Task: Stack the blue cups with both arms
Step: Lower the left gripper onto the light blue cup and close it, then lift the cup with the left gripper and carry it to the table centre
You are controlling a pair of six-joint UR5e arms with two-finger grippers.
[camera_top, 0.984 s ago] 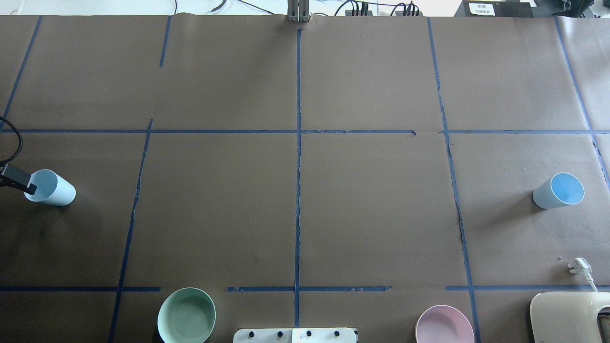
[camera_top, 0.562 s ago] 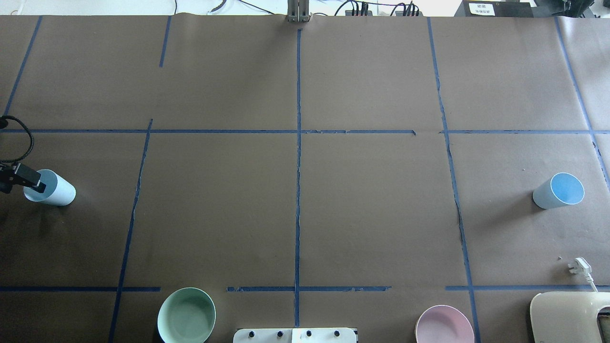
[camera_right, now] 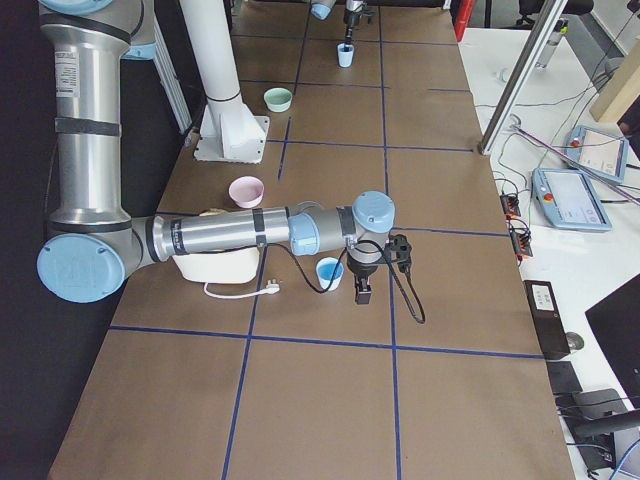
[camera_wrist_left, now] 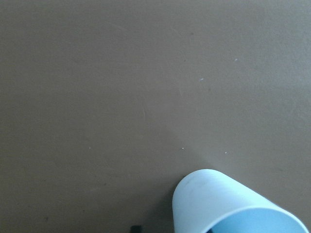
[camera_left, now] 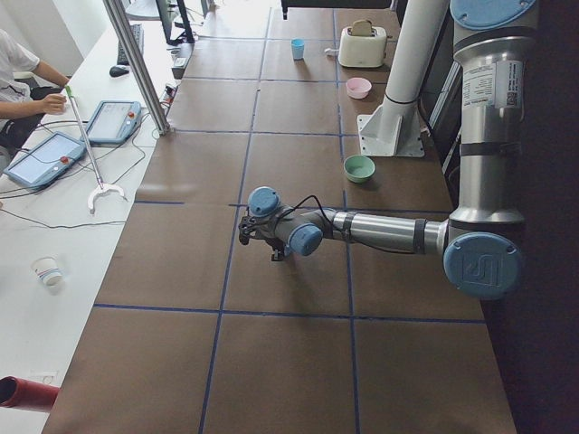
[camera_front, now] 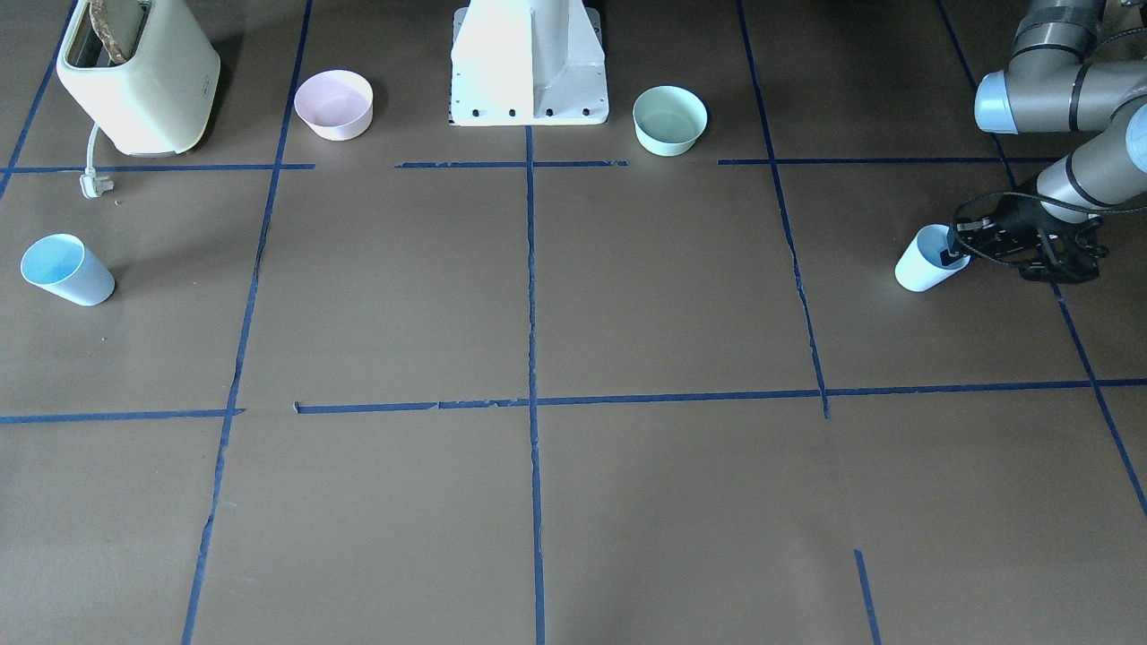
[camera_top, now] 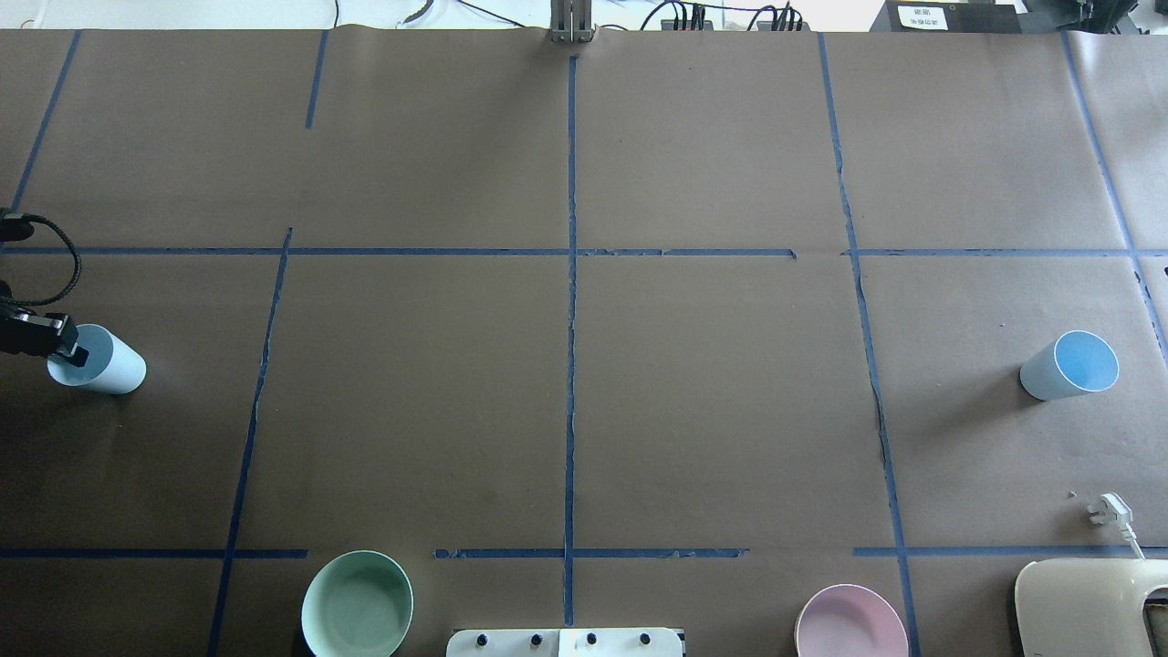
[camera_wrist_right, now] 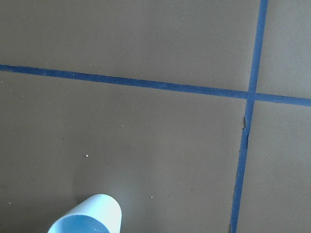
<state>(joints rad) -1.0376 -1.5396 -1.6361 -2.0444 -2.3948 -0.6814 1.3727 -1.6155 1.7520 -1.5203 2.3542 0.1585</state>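
Note:
One blue cup (camera_top: 108, 364) stands upright at the table's left edge; it also shows in the front view (camera_front: 921, 266) and the left wrist view (camera_wrist_left: 223, 204). My left gripper (camera_top: 66, 345) is at its mouth, closing, with one finger in the mouth and a black fingertip (camera_wrist_left: 136, 227) outside the wall with a gap. The other blue cup (camera_top: 1069, 365) stands upright at the far right and also shows in the front view (camera_front: 64, 269) and the right wrist view (camera_wrist_right: 87, 216). My right gripper (camera_right: 362, 290) shows in the right side view, just beside that cup (camera_right: 328, 272); I cannot tell whether it is open.
A mint-green bowl (camera_top: 357, 604) and a pink bowl (camera_top: 850, 623) sit near the robot's white base (camera_top: 566, 641). A cream toaster (camera_top: 1090, 607) with its loose plug (camera_top: 1109, 509) stands at the near right corner. Blue tape lines cross the brown table.
My left gripper has come further in from the left edge, and its finger now reaches over the cup's mouth. The cup has shifted very slightly right. The right cup has not moved.

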